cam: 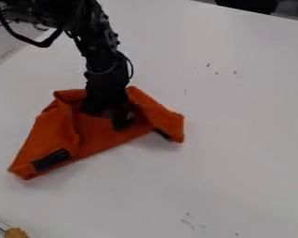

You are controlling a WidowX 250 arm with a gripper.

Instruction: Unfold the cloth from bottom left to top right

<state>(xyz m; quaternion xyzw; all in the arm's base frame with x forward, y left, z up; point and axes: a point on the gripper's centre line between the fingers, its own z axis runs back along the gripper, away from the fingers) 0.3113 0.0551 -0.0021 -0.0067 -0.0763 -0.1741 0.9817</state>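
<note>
The orange cloth point(108, 137) lies folded and rumpled on the white table, left of the middle of the camera view. One corner points to the lower left, with a black patch point(50, 160) near it. The cloth's right end is folded over, and a small dark piece shows at its lower edge. My gripper point(111, 117) hangs down over the upper middle of the cloth and hides part of it. Whether it holds any fabric cannot be made out.
The white table point(239, 135) surrounds the cloth and bears a few small dark marks. A yellowish object point(16, 233) sits at the bottom left corner. Dark items stand beyond the table's edge at the top right.
</note>
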